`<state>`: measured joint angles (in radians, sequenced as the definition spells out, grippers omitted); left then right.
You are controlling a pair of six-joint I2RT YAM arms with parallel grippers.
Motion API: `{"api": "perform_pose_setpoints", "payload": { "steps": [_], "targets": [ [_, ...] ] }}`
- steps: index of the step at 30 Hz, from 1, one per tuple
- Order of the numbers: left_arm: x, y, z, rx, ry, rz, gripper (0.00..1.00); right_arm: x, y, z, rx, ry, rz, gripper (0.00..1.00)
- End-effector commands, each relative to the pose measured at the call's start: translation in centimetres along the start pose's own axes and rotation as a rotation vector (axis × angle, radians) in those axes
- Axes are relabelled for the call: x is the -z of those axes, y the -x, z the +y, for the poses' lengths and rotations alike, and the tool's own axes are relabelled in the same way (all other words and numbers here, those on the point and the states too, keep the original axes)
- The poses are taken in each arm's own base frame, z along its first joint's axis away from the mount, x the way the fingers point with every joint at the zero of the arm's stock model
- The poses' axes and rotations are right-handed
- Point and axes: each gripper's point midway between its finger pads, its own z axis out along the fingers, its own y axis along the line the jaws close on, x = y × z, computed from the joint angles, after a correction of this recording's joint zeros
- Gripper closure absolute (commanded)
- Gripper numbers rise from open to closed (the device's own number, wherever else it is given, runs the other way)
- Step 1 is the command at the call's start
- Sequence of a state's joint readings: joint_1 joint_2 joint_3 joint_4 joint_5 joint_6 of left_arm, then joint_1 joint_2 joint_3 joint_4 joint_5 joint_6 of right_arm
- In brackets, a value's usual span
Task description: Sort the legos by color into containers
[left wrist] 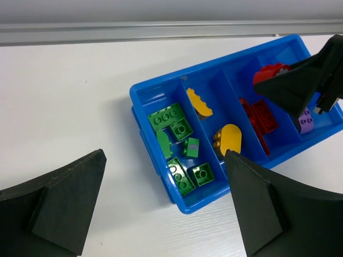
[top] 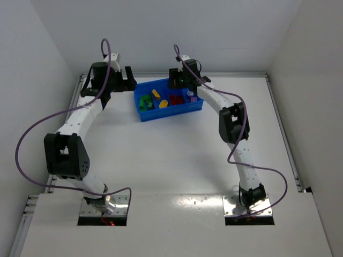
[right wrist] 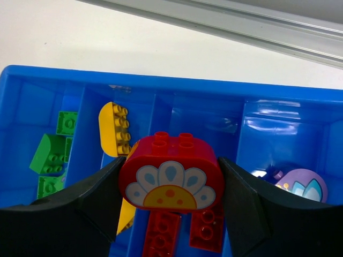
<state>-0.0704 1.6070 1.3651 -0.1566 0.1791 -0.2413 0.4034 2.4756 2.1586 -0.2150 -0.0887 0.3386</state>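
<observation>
- The left gripper hovers over the counter, just beside the left end of the blue tray. Its jaws are wide apart and hold nothing. I think it brings little risk here, unless it goes down and pushes the tray wall.
- The first compartment from the left holds the green bricks, all of one color.
- The second compartment holds the yellow bricks. This is where a mistake can happen: the carried brick hangs close to the thin divider on this side, so if it is let go too early it may fall among the yellow ones or stay on top of the divider.
- The third compartment holds the red bricks. The right gripper is above it, clamped on a red brick with a rounded top and a flower print. This brick hangs above the tray, apart from the bricks under it. The rounded shape may let it slip or turn between the jaws.
- The fourth compartment holds a purple brick, to the right of the carried one and well below it.
</observation>
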Motion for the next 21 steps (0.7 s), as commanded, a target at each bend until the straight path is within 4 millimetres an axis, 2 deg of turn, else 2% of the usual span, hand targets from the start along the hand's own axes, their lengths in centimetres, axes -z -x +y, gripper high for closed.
{"api": "perform_pose_setpoints", "payload": {
  "steps": [1,2,3,6,8,10,11,12,13,14,15,16,17,18,19,20,21],
  "targets": [
    [0.3,2.2,0.1,-0.01,0.026,-0.05,0.0,2.4,4.9,1.0,0.043,0.001,-0.106,0.32],
    [0.3,2.2,0.1,-0.01,0.026,-0.05,0.0,2.8,5.7,1.4,0.046,0.017,-0.125,0.29],
    [0.6,2.1,0.1,-0.01,0.026,-0.051,0.0,4.0,7.5,2.1,0.062,0.037,-0.163,0.22],
    [0.8,2.0,-0.1,-0.01,0.015,-0.049,0.0,6.1,9.6,3.8,0.086,0.105,-0.22,0.11],
    [1.1,2.0,-0.2,-0.011,0.015,-0.051,0.0,8.9,11.9,5.4,0.102,0.159,-0.275,0.1],
    [1.0,1.3,0.0,-0.018,0.018,-0.033,0.0,10.7,12.6,5.3,0.104,0.165,-0.292,0.08],
    [1.4,1.7,-0.1,-0.02,0.016,-0.043,0.0,13.3,14.4,6.0,0.112,0.172,-0.338,0.08],
    [1.4,1.7,0.1,-0.031,0.025,-0.045,0.0,14.7,15.1,6.2,0.124,0.174,-0.357,0.08],
    [1.6,1.4,0.2,-0.029,0.036,-0.036,0.0,16.1,16.1,4.9,0.128,0.111,-0.387,0.08],
    [1.9,1.7,0.4,-0.03,0.05,-0.047,0.0,19.1,17.5,4.4,0.147,0.081,-0.433,0.08],
    [1.9,1.0,0.8,-0.027,0.068,-0.028,0.0,20.5,17.9,4.1,0.2,0.051,-0.452,0.08],
    [2.1,0.0,1.1,-0.035,0.081,-0.005,0.0,21.9,18.4,2.5,0.212,-0.011,-0.465,0.08],
    [2.3,-0.3,1.4,-0.035,0.095,-0.002,0.0,22.5,17.2,0.8,0.222,-0.053,-0.419,0.08],
    [2.7,-0.8,1.5,-0.056,0.097,0.011,0.0,24.5,17.5,0.2,0.269,-0.077,-0.419,0.08],
    [2.7,-1.9,1.7,-0.052,0.101,0.041,0.0,25.1,16.8,-1.1,0.273,-0.119,-0.388,0.08],
    [3.1,-2.9,2.4,-0.058,0.121,0.063,0.0,24.9,13.8,-2.5,0.27,-0.14,-0.293,0.07],
    [3.1,-3.6,2.6,-0.064,0.123,0.083,0.0,25.4,12.6,-4.4,0.265,-0.173,-0.252,0.06]
  ]
}}
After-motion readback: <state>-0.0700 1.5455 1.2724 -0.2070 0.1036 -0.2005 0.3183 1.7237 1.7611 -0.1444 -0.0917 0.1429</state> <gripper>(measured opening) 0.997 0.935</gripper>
